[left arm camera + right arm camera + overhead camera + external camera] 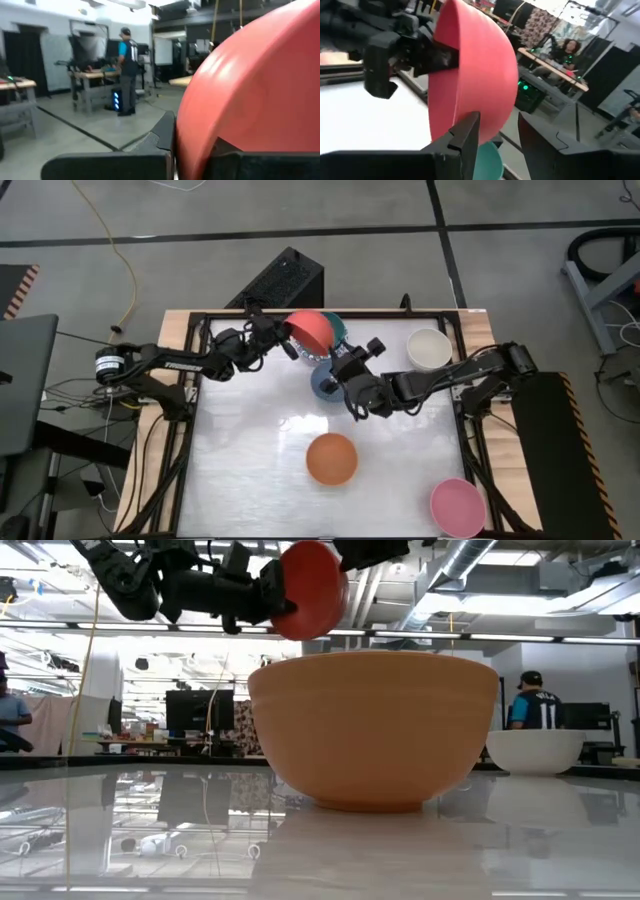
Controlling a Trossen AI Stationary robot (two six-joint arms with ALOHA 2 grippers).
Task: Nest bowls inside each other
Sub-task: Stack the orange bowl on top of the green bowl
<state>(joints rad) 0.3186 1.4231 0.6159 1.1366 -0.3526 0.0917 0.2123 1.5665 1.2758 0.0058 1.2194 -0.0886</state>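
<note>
A red bowl (pixel 312 330) hangs high over the table's far middle, tipped on its side, with my left gripper (pixel 280 335) shut on it. My right gripper (pixel 340 358) stands open just to the bowl's right and nearer side. In the right wrist view its fingers (pixel 467 132) straddle empty air below the bowl's rounded underside (pixel 485 85); whether one finger brushes the bowl I cannot tell. A teal bowl (pixel 338 325) shows behind the red one. A blue bowl (pixel 322 385) lies under my right gripper. My left gripper holds the red bowl by its rim (pixel 437 57), one finger inside the bowl and one on its outer wall (pixel 200 125). The fingers reach in about level from the table's left. The bowl is lifted clear of the table (pixel 315 585), tipped on its side.
An orange bowl (pixel 331 458) stands upright on the near middle of the table and fills the low view (pixel 375 730). A pink bowl (pixel 457 505) sits at the near right corner, a cream bowl (pixel 428 348) at the far right. People stand in the room beyond.
</note>
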